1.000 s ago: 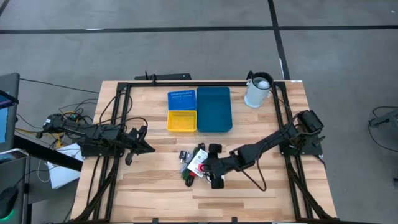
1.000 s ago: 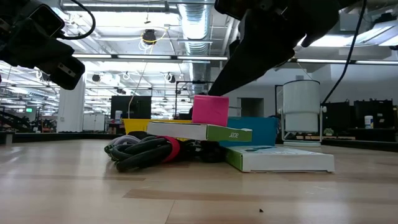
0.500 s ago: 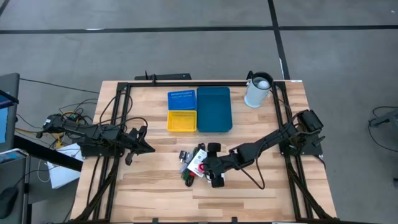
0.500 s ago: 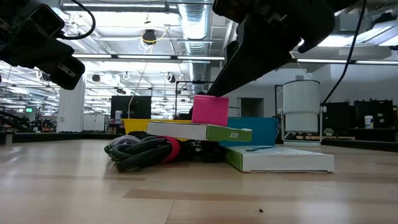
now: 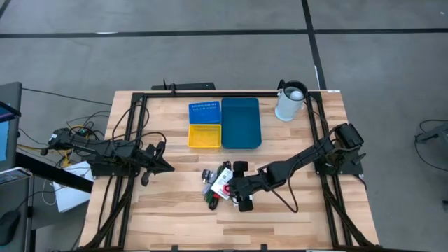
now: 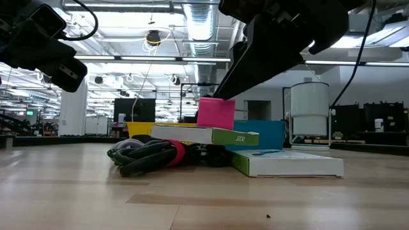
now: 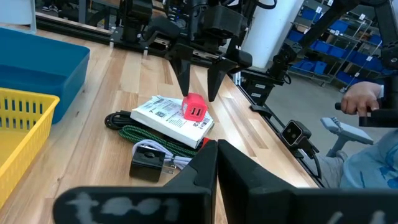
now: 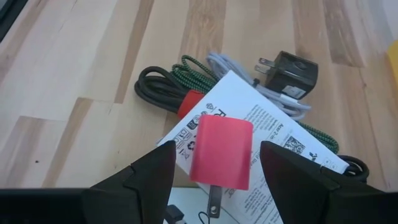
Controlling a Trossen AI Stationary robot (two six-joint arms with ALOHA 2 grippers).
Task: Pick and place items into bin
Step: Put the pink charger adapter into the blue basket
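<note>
A red-pink plug (image 8: 220, 152) is sitting on a white box (image 7: 171, 113), lying across coiled green and black cables (image 8: 163, 91) mid-bench.

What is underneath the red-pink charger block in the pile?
The red-pink charger block rests on a white printed box. Under the box lie coiled green and black cables. A second box is partly visible under its edge.

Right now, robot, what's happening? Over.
Right pincer open, straddling red-pink charger on white box. Left pincer shut, parked left. Cables tangled beside box. Bins clear.
</note>
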